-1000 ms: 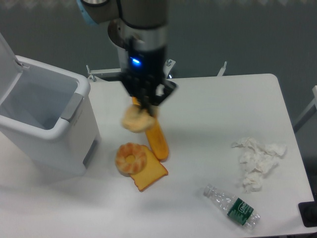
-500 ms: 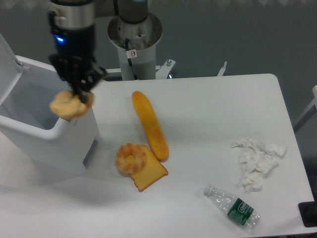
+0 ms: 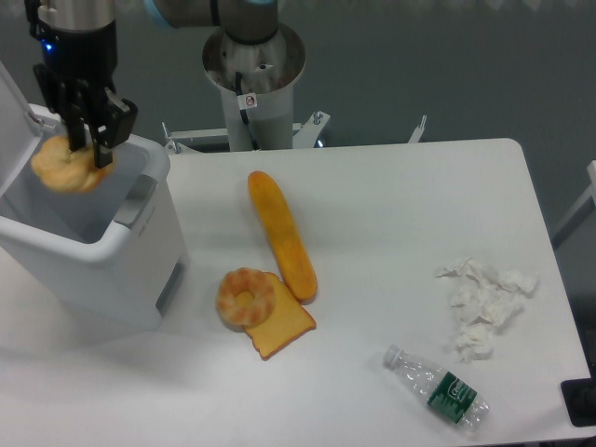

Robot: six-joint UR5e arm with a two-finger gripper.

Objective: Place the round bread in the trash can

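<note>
My gripper [image 3: 79,149] is shut on the round bread [image 3: 65,165], a pale tan lumpy bun. It holds the bun in the air above the open mouth of the trash can [image 3: 102,251], a boxy white bin with a grey inner rim at the table's left side. The bin's white lid [image 3: 11,126] stands open at the far left. The bun hangs over the bin's interior, near its back left part.
A long orange baguette [image 3: 281,235] lies mid-table. A ring-shaped bread [image 3: 247,297] and a toast slice [image 3: 277,328] lie in front of it. Crumpled tissues [image 3: 484,303] and a plastic bottle [image 3: 438,388] lie at the right. The arm's base [image 3: 253,74] stands behind the table.
My gripper has carried the round bread leftward, from above the baguette, past the bin's right rim, to over the bin's opening. The other things have not moved.
</note>
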